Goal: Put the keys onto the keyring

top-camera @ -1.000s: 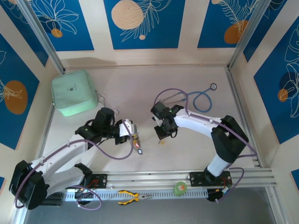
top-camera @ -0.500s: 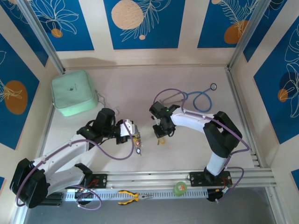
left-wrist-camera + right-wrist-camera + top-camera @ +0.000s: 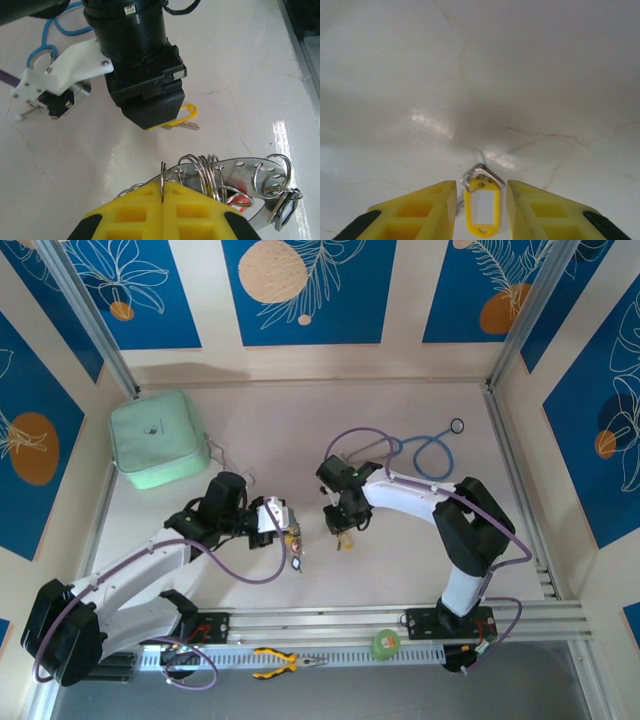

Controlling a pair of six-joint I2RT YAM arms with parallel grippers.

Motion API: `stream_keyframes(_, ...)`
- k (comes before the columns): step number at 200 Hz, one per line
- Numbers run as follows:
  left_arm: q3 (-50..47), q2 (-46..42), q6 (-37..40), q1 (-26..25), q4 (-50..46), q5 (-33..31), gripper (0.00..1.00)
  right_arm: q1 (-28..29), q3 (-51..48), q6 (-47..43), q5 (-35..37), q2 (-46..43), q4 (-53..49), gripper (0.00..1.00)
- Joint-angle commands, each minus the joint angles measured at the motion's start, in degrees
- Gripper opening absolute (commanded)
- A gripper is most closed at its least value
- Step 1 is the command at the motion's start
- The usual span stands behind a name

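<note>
Mint pouch (image 3: pixel 158 439), blue stethoscope (image 3: pixel 432 476), yellow pliers (image 3: pixel 283 663)

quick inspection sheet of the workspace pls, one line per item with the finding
surface: pale glossy marbled table, no spills seen
job's things: keyring with red and black tags, in the left claw; yellow-tagged key lying on the table
clutter: green pouch, blue stethoscope; yellow pliers and green roll on the near rail
grippers: left claw shut on the keyring; right claw open, straddling the yellow-tagged key
cables: purple cables loop along both arms
surroundings: blue flower-print wall panels
</note>
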Motion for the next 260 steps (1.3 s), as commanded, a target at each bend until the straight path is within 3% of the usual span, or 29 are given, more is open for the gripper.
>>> stream_keyframes(1,-0.9,-1.2,1.2,-0.4,0.6,0.5,0.0,1.2,1.9,0.3,0.4,2.0,-2.5,0.32)
stream_keyframes(40,-0.6,-1.0,1.4,-0.4,0.5,0.6,0.0,1.6,2.4,0.1,2.7,2.9,-2.8,0.25)
stream_keyframes(85,-0.9,-1.6,1.4,-0.5,0.2,0.1,0.0,1.4,3.4,-0.7,3.5,3.6,-3.2,0.0)
stream_keyframes(124,-1.1,-1.8,1.1,-0.4,1.1,-0.4,0.0,0.6,2.2,-1.3,2.7,-1.1,-2.6,0.0)
stream_keyframes(232,-1.3,-2.7,-5.7,-0.4,0.2,-2.6,0.0,-3.9,-7.7,-4.4,-11.3,-14.8,8.1,0.0)
stream_keyframes(260,-1.1,-2.3,-6.1,-0.4,-0.1,-3.2,0.0,-4.5,-7.5,-5.1,-9.9,-12.5,6.8,0.0)
